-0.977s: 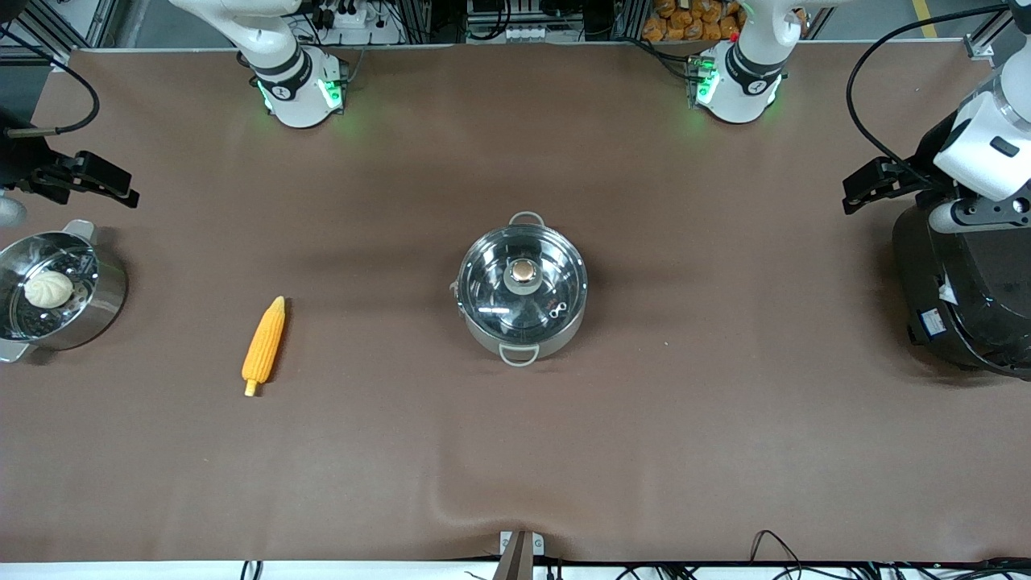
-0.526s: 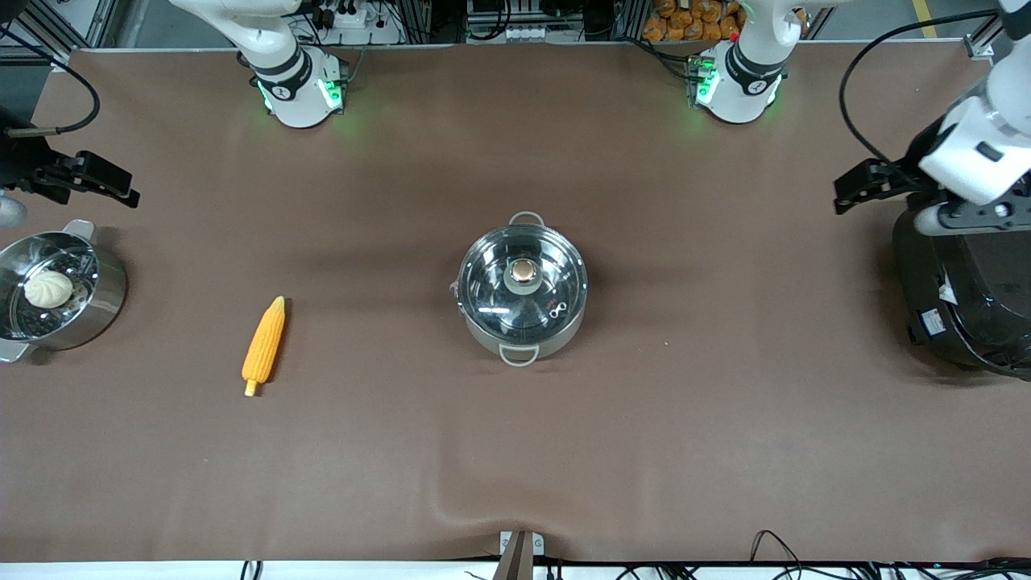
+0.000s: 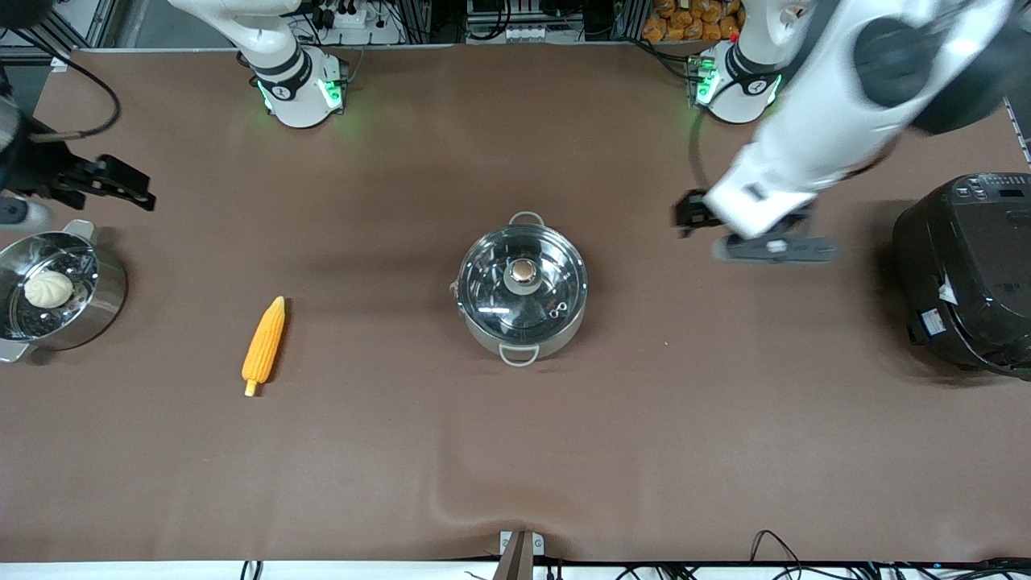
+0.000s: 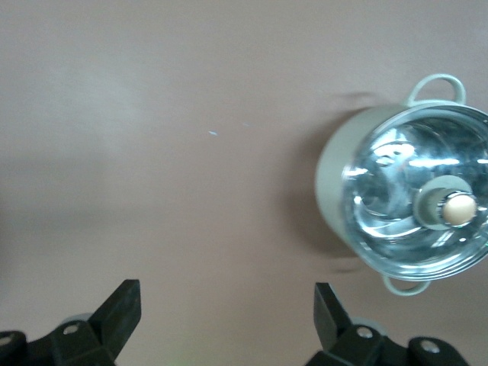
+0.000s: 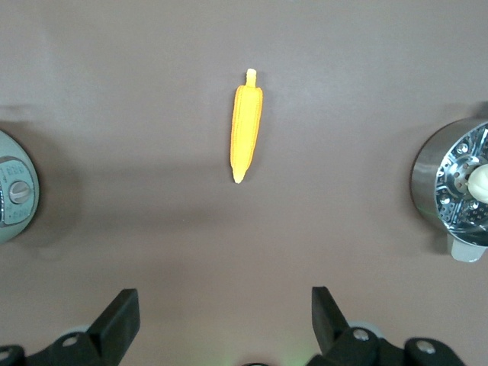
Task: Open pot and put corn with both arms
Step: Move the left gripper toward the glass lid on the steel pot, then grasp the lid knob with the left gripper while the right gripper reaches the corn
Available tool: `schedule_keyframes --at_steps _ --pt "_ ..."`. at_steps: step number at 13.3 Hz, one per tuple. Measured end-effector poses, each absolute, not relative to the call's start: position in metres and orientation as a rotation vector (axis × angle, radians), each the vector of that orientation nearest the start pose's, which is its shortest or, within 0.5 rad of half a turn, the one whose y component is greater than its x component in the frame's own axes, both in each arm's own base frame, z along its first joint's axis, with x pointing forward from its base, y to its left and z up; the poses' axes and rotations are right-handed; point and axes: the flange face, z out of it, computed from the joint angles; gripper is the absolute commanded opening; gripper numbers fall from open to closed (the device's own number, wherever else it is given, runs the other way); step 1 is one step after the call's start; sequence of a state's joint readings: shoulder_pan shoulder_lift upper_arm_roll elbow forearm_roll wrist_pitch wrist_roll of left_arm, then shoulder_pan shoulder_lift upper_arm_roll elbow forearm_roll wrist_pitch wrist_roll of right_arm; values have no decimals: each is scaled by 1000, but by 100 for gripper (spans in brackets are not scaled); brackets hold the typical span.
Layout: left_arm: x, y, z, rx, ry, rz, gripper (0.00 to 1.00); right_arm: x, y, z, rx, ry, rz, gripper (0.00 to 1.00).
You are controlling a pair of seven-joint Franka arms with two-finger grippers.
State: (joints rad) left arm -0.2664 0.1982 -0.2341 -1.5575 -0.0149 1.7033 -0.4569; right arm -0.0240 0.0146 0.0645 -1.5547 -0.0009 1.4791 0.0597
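Front view: lidded pot (image 3: 522, 292) mid-table, corn (image 3: 264, 345) beside it.

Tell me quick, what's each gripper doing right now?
Left gripper: open, empty, over bare table beside the pot.
Right gripper: open, empty, near the corn.

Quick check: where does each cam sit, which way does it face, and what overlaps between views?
Front: high across the table, facing both arm bases; left end effector over bare table beside the lidded pale white-green pot.
Left wrist: looks down past open black fingers at that pot.
Right wrist: looks down past open fingers at the yellow-orange corn cob.
Shared: pot, corn.
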Motion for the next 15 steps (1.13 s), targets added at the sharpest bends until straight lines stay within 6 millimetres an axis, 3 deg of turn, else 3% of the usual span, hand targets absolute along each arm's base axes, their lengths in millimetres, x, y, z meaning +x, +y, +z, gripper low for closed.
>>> schedule_keyframes --at_steps 4,8,11,15 --pt "539 -392 468 -3177 -112 115 100 571 19 574 -3137 45 253 100" --pt "532 -467 423 -3168 -283 53 100 606 -6 498 -3115 106 382 100" --pt "523 -500 395 -3174 -388 1 100 631 -21 454 -3095 91 331 100" --pt "520 -511 367 -3153 -369 3 100 654 -25 371 -3075 99 274 100"
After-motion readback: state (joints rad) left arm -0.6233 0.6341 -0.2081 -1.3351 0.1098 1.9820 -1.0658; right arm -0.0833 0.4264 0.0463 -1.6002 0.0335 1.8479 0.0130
